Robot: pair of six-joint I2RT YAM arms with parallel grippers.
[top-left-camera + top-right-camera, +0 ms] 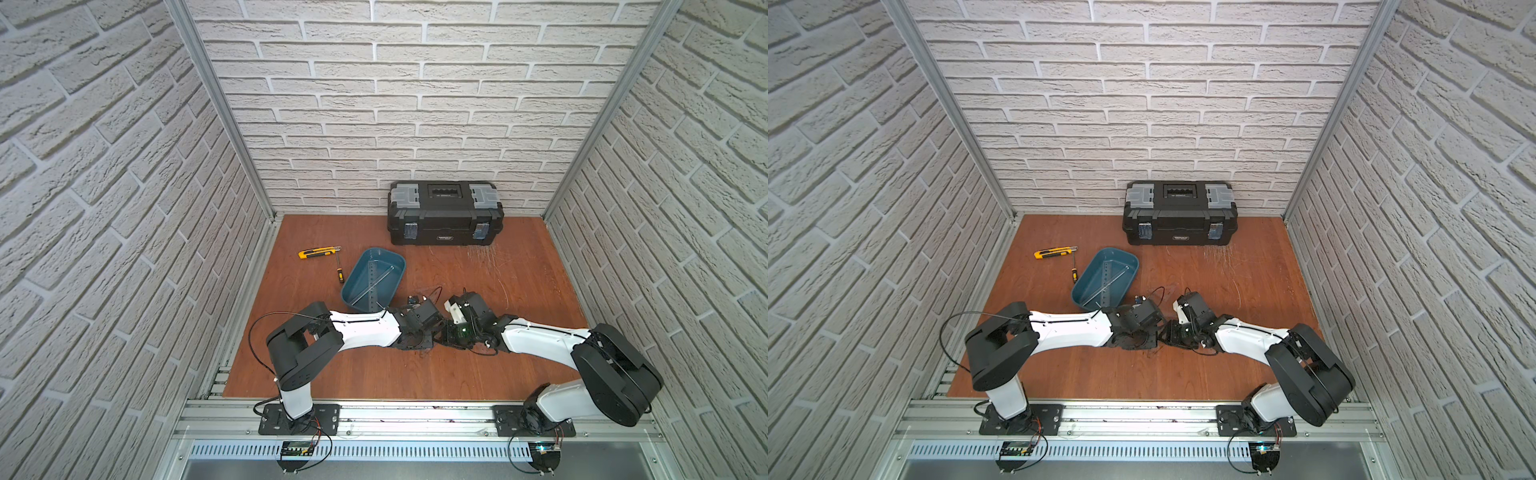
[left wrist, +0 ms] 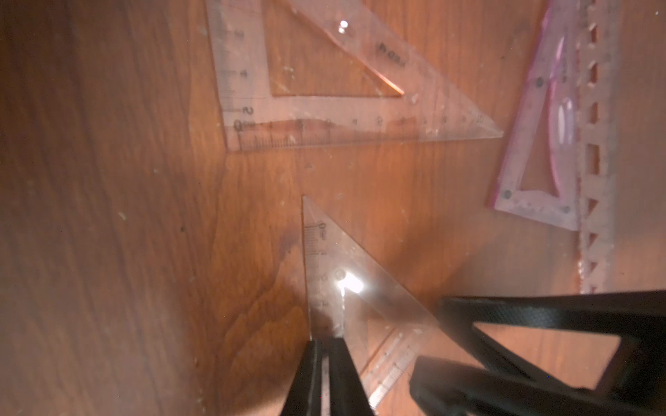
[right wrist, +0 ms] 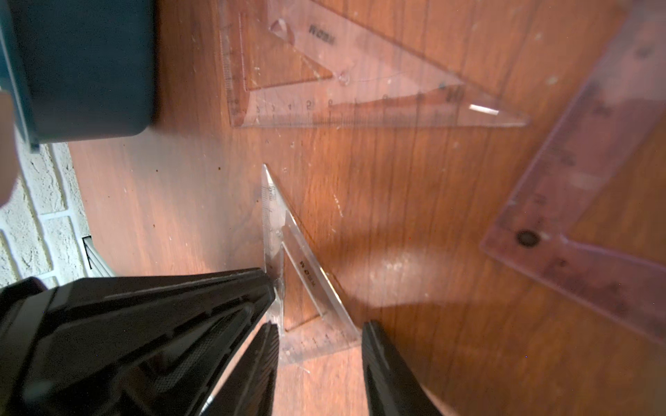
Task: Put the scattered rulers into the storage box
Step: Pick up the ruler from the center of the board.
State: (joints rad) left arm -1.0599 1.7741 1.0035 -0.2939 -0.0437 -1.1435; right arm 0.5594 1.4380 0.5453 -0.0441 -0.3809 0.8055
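Observation:
A small clear set square [image 2: 351,288] stands tilted off the wooden floor, and my left gripper [image 2: 325,340] is shut on its edge. In the right wrist view my right gripper [image 3: 320,326] is open, its fingers either side of that set square's [image 3: 306,273] near corner. Flat on the floor beyond lie a larger clear set square [image 2: 324,122], a purplish set square [image 2: 529,169] and a notched strip ruler [image 2: 596,162]. The teal storage box [image 1: 356,270] sits just behind my left arm, with a long ruler [image 1: 371,279] lying in it. In both top views the wrists hide the jaws.
A black toolbox [image 1: 444,214] stands against the back wall. A yellow utility knife [image 1: 318,252] and a small screwdriver [image 1: 339,272] lie left of the storage box. Brick-patterned walls close in three sides. Both arms meet mid-floor, wrists almost touching.

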